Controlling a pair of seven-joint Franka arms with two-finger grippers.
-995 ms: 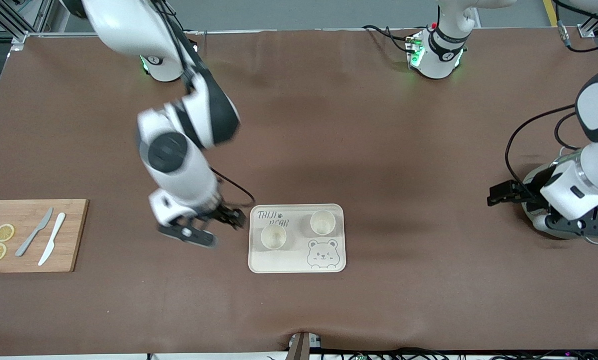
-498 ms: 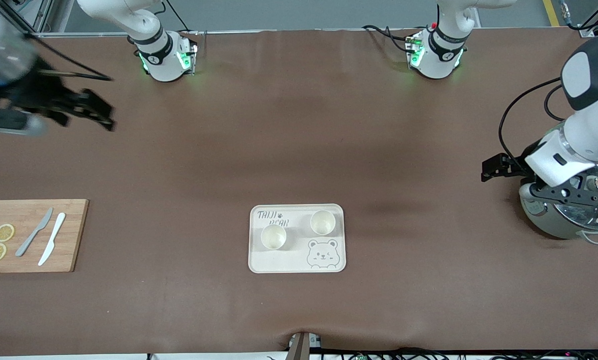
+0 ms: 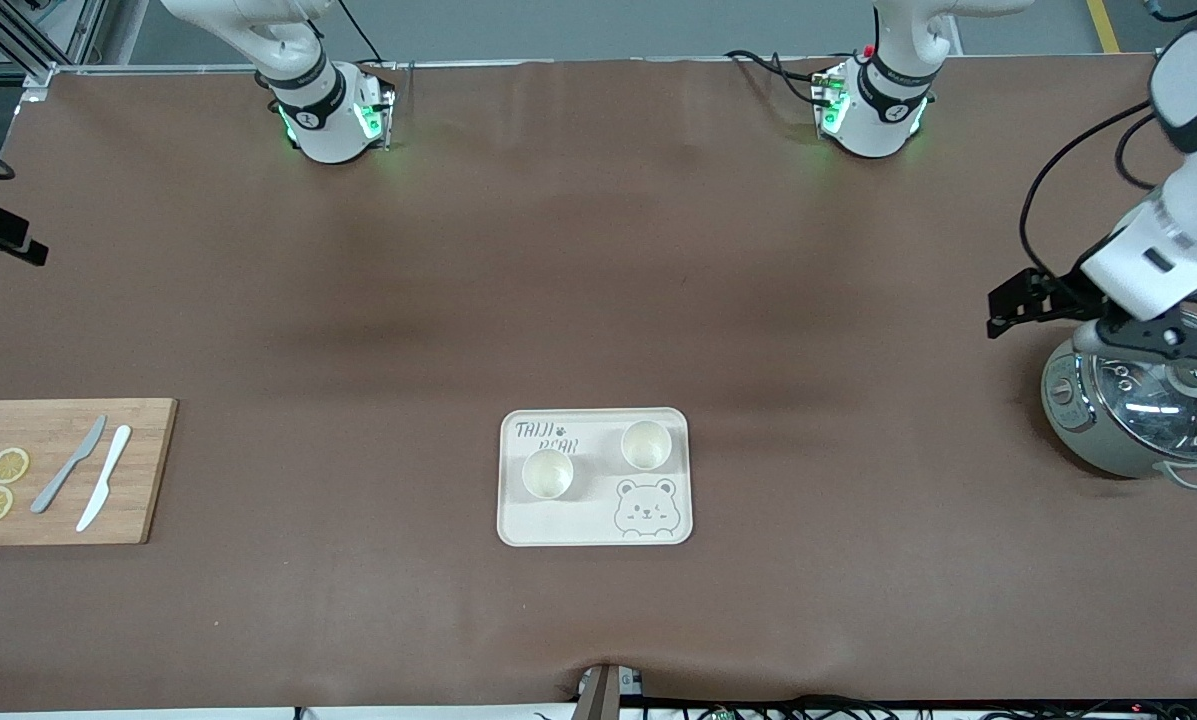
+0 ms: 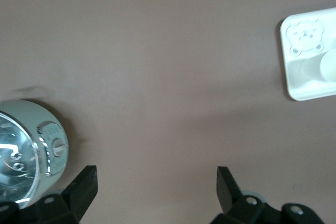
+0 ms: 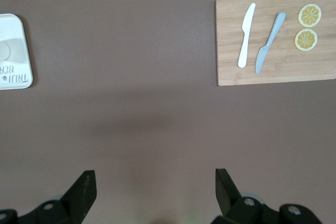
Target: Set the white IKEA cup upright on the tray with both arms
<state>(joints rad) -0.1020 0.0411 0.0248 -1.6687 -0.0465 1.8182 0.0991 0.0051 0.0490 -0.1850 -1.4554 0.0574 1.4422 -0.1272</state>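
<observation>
You have two small white round cups standing upright on the cream rectangular tray with the raised rim, grey lettering and bear drawing, near the middle of the brown table. One white cup sits over the lettering toward the right arm's end; the other white cup sits just above the bear face. They stand apart, not touching, and judging from how they lie the placing looks complete.

Your left hand hangs over the bare table just beside the silver rounded cooker with a glass lid at the left arm's end, fingers spread wide and holding nothing. Your right hand is out at the edge of the table at the right arm's end, above bare cloth, fingers also spread and empty; only a sliver of it shows in the front view.

Risks from here look small but real. The left arm is close over the cooker, so a low sweep could knock its lid or handle. If you bring either hand back toward the tray, a careless pass could tip a light cup. The wooden cutting board carrying a grey knife, a white knife and two lemon slices lies under the right arm's likely return path.
</observation>
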